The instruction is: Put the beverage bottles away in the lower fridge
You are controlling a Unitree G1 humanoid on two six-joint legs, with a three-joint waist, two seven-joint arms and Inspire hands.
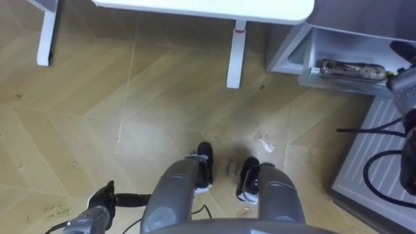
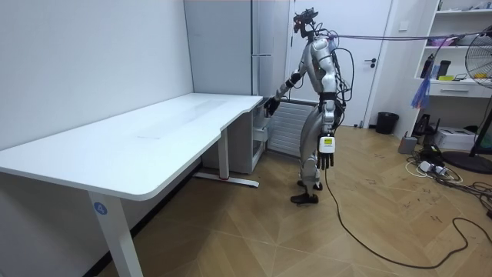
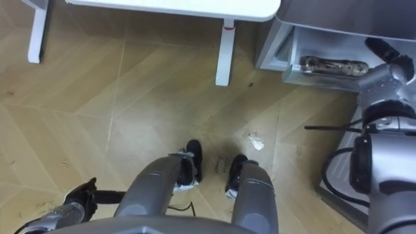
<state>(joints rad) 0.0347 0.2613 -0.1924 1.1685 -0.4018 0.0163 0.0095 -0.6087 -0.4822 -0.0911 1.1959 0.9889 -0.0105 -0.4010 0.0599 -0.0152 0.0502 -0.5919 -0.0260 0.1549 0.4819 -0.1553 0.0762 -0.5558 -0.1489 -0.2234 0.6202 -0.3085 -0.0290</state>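
Wood in a herringbone pattern covers the floor [image 1: 78, 97] where we stand, upright, at the corner between the long white counter [image 2: 154, 131] and the tall grey fridge [image 2: 231, 46]. Looking down, we see the counter's edge along the top of the eye views, with one of its white legs [image 1: 234, 55] just ahead of our feet. A small crumpled scrap [image 1: 263, 143] lies on the floor near them.

To our right the lower fridge [image 1: 289, 52] stands open, its grey wall and a pale shelf showing. On that shelf a long mottled item [image 1: 351, 69], brown and white, lies on its side; whether it is the drinks we cannot tell. A ribbed white panel [image 1: 367, 156] sits lower and nearer to us on the right, beside the open compartment.

Our right hand [image 3: 379, 47] is raised on an outstretched arm at the mouth of the lower fridge, just above the shelf as the eye views show it. It grips nothing. Our left hand [image 2: 329, 158] hangs low at our side, well apart from the fridge, its fingers loose and nearly straight, with nothing in them.

In the room view a dark bin [image 2: 387, 121] stands by the far door, and a floor fan [image 2: 478, 58] stands at the room view's right.
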